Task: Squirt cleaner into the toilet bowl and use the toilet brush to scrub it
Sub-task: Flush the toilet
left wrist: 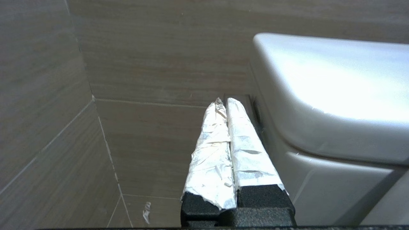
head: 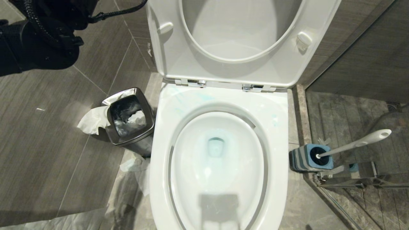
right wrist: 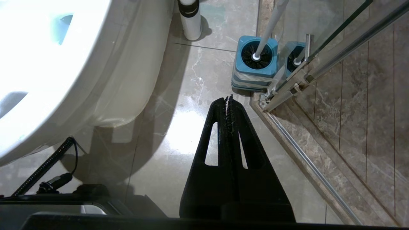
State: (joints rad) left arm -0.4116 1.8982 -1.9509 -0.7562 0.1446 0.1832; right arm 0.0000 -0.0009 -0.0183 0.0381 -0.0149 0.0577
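Grey-tiled bathroom: toilet bowl [head: 217, 159] holds teal cleaner [head: 216, 147]; toilet brush [head: 354, 144] sits holstered at three o'clock. Both grippers [left wrist: 222, 103] [right wrist: 228, 97] pinched empty (a nudge could topple its tilted handle).

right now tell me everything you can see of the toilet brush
The toilet brush has a long slim white plastic handle with a rounded end and a black bristle head. It stands head-down in its squat blue-topped holder on the floor to the right of the toilet, against the glass partition, with the handle leaning away from the bowl. No gripper touches it.
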